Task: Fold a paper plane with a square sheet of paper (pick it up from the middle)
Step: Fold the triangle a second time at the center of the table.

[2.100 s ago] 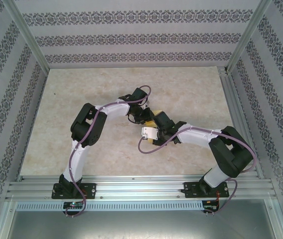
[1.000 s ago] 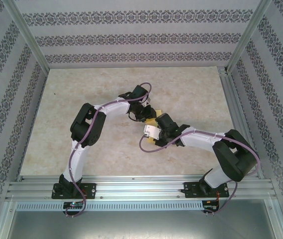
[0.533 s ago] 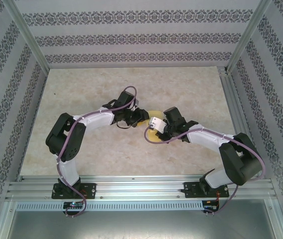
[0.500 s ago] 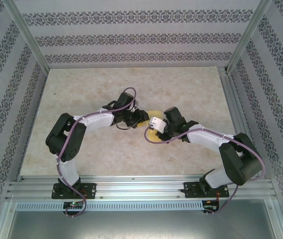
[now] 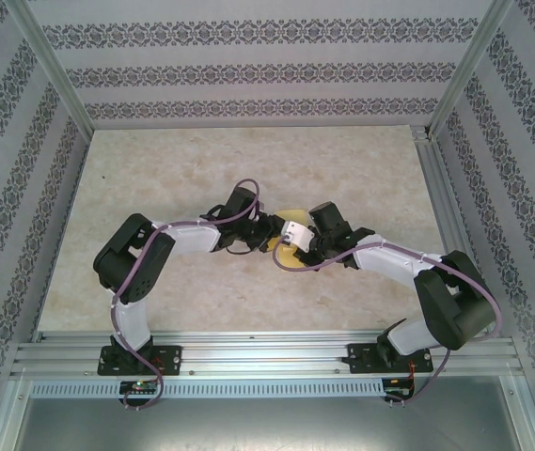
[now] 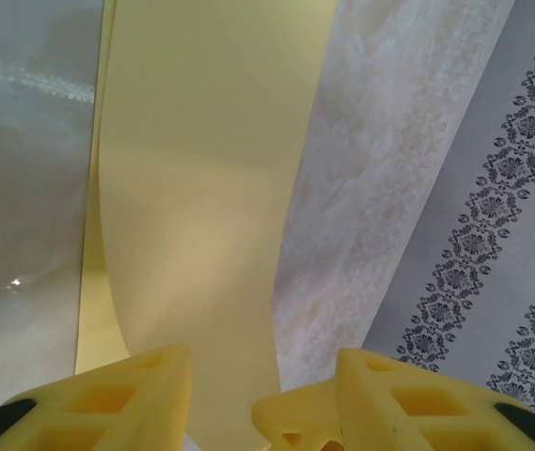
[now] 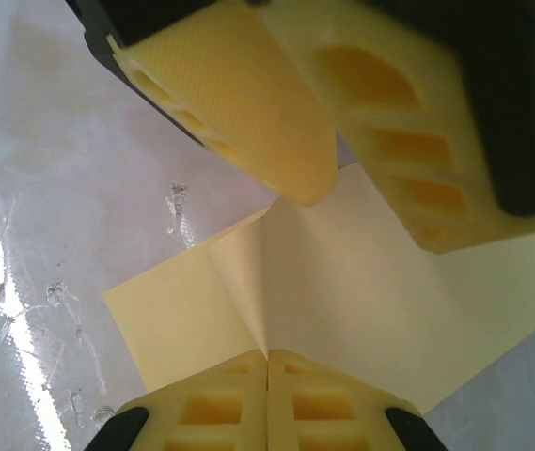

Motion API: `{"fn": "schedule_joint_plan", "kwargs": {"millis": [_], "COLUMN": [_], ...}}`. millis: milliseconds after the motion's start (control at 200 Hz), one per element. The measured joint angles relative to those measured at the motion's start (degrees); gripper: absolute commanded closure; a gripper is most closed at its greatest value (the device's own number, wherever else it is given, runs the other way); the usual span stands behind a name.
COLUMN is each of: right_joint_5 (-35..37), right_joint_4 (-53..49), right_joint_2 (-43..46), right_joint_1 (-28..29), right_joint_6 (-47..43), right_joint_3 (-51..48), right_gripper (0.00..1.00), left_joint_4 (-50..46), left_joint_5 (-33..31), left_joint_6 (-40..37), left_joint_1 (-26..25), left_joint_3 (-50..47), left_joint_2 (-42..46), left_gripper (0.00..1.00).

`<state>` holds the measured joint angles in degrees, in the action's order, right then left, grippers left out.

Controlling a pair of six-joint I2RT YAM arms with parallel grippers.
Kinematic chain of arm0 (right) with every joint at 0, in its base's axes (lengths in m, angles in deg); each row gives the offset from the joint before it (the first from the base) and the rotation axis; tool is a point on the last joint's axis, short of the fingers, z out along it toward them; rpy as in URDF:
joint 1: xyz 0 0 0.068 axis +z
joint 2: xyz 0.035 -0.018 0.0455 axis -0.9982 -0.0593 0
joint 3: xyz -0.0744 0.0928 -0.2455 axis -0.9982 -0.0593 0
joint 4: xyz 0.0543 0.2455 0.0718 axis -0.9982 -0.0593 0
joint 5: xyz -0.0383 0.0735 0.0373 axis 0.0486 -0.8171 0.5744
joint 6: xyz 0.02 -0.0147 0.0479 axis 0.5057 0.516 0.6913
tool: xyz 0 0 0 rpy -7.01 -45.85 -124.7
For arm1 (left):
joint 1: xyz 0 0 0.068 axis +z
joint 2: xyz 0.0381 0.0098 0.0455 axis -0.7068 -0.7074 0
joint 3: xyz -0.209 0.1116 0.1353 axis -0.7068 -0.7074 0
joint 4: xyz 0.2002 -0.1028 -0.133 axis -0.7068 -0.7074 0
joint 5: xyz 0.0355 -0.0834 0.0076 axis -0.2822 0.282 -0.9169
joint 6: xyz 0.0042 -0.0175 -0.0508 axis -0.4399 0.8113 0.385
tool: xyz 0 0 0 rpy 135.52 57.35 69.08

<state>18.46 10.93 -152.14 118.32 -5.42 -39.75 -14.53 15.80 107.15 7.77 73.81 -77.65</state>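
Your right gripper (image 7: 267, 365) is clamping shut on the square sheet of paper (image 7: 342, 272), its pads meeting right on the raised crease (the fold line is running straight out from that pinch toward the other arm). Your left gripper (image 6: 259, 366) is facing it over the middle of the table (image 5: 154, 178), fingers standing apart and gripping nothing, with the yellow strip lying between them, its long axis pointing directly away. I'm judging the left as the one free to regrasp
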Motion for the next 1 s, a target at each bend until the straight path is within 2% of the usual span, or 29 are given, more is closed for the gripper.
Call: {"fn": "schedule_joint_plan", "kwargs": {"millis": [130,335,619,999], "right_joint_5": [0.00,0.00,-0.24,-0.37], "right_joint_4": [-0.22,-0.24,-0.22,-0.24], "right_joint_2": [0.00,0.00,0.00,0.31], "right_joint_1": [0.00,0.00,0.00,0.00], "right_joint_6": [0.00,-0.02,0.00,-0.02], "right_joint_3": [0.00,0.00,0.00,0.00], "right_gripper": [0.94,0.94,0.94,0.93], "left_joint_4": [1.51,1.70,1.77,4.31], "left_joint_5": [-0.07,-2.16,-4.17,-4.35], "left_joint_6": [1.97,3.63,5.35,8.46], "left_joint_1": [-0.37,-0.44,-0.44,-1.46], "left_joint_3": [-1.07,-2.78,-4.85,-4.83], "left_joint_2": [-0.59,0.17,1.70,1.88], "left_gripper": [0.50,0.39,0.32,0.42]}}
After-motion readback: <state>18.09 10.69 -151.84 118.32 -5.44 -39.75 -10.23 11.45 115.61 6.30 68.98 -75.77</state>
